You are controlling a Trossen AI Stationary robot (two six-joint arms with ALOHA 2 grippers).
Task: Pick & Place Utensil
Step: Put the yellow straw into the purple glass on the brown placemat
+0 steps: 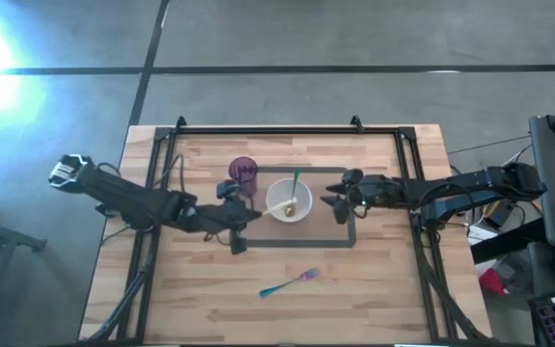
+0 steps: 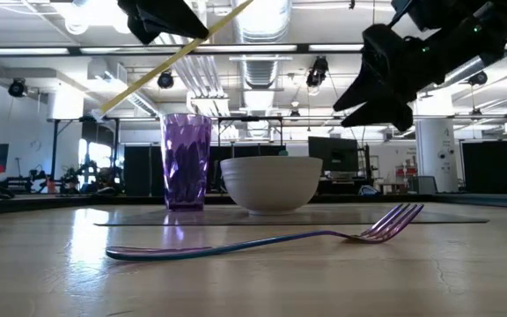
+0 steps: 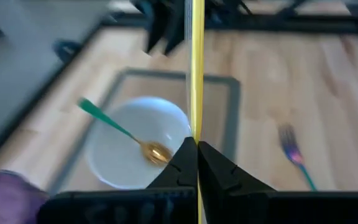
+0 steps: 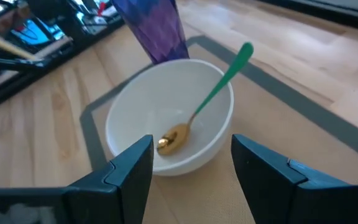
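Note:
My left gripper (image 1: 242, 217) hangs above the table left of the white bowl (image 1: 288, 200), shut on a thin yellow stick (image 3: 197, 68). The stick shows slanting in the low view (image 2: 152, 75). A spoon with a green handle (image 4: 219, 84) and gold head lies in the bowl, its handle leaning on the rim. A purple cup (image 1: 243, 173) stands just left of the bowl. A teal and purple fork (image 1: 289, 282) lies flat on the table near the front. My right gripper (image 1: 338, 207) is open and empty, right of the bowl. My left gripper pinches the yellow stick (image 3: 197, 134) between its two shut fingers, partway along its length. The stick crosses the fingers at a steep angle and runs on ahead over the bowl. It is lifted clear of the table and tilted, its forward end higher in the low view (image 2: 227, 16).
The bowl and cup stand on a grey-edged mat (image 1: 340, 241) at the table's middle. A black frame (image 1: 268, 128) runs along the table's far edge and sides. Bare wood lies around the fork at the front.

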